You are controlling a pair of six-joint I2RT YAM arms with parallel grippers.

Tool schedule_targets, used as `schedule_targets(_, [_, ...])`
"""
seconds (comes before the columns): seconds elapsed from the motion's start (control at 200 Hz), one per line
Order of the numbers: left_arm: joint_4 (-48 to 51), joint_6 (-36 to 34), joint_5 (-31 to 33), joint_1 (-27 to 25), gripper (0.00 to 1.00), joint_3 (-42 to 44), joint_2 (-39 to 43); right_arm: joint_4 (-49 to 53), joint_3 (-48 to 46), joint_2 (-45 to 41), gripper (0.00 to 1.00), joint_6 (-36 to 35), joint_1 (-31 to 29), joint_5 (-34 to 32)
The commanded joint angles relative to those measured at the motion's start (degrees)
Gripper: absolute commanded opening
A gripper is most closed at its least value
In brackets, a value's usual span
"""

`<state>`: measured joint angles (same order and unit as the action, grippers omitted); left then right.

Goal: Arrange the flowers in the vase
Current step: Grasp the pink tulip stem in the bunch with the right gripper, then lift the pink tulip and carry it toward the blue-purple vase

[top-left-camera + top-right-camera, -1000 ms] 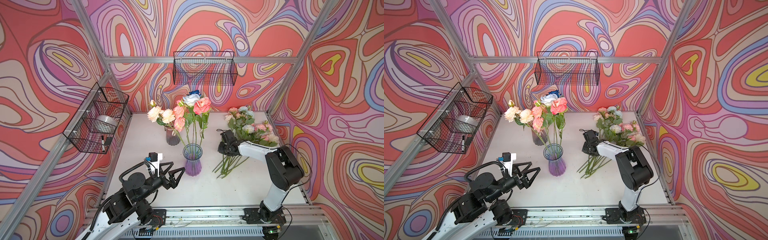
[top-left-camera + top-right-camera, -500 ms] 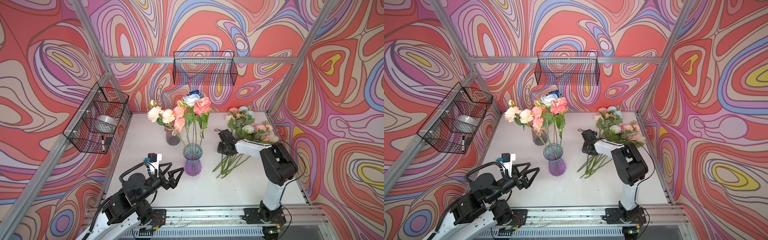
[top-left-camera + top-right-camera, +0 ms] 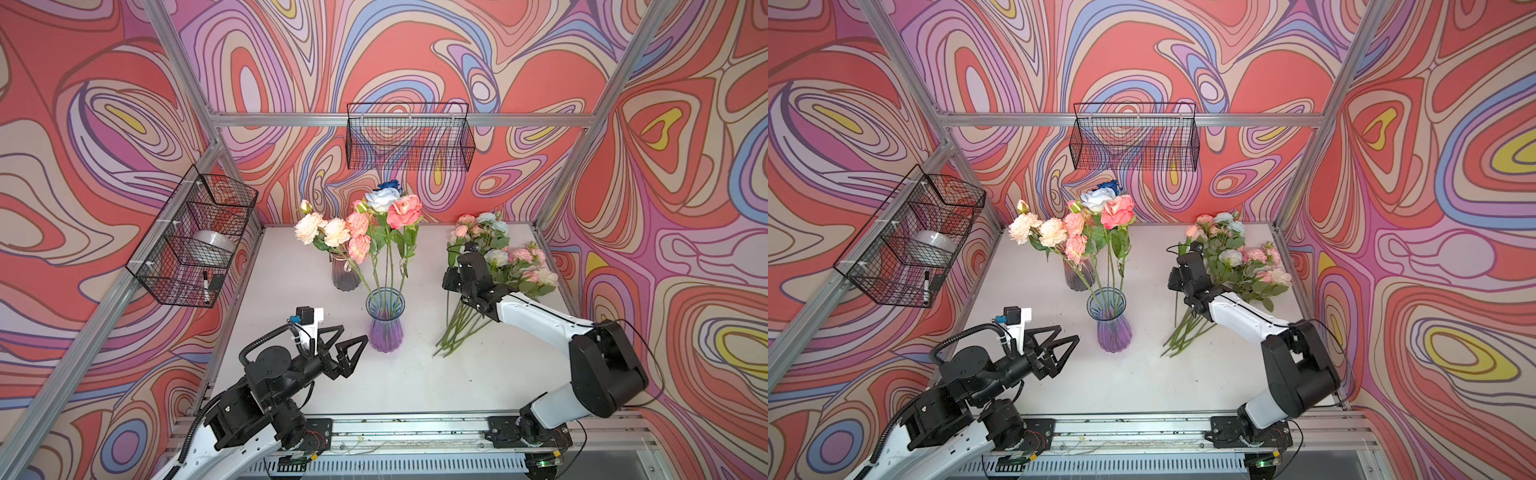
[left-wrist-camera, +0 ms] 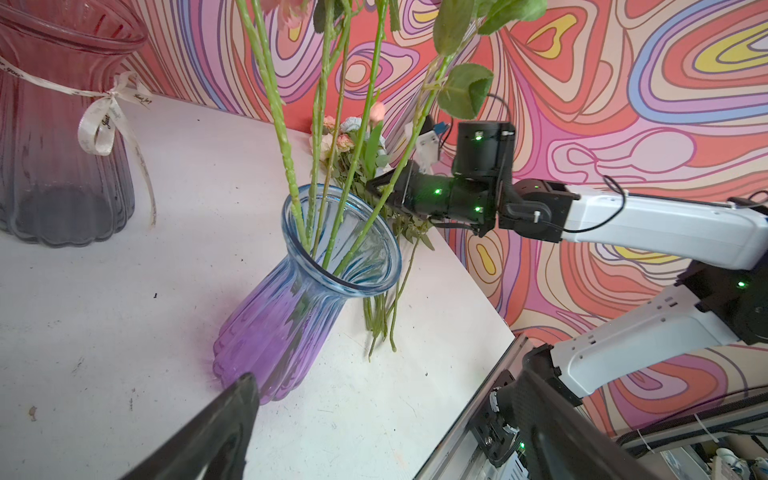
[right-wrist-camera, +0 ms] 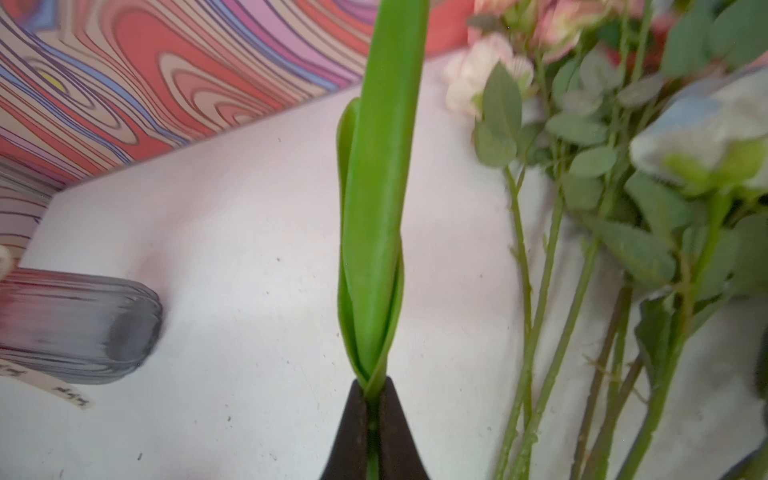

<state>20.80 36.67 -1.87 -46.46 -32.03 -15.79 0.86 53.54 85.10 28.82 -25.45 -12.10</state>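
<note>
Care in lifting: with right end effector (image 5: 371,388) clamped on a green stem (image 5: 376,208), raise it clear of flowers (image 3: 494,259) heaped by right edge of tabletop (image 3: 415,382), then feed it into vase (image 3: 385,320) at mid-tabletop, near left end effector (image 3: 355,333), jaws apart.

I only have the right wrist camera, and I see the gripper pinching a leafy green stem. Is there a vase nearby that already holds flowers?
Observer: Yes. A purple vase stands mid-table with several flowers upright in it.
Operator: What is the other arm doing?
Observer: The left gripper is open and holds nothing, close beside that vase.
Operator: Does what I'm holding have a bloom?
Observer: In the left wrist view, a pink bud seems to top that stem, above the right gripper.
</note>
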Motion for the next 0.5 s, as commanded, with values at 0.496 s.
schedule_targets(0.496, [-1.7,-1.5,-1.7,0.2,0.98,-4.3,-2.3,-5.3,-7.4,-37.6,0.0,-4.3,-5.7,9.9])
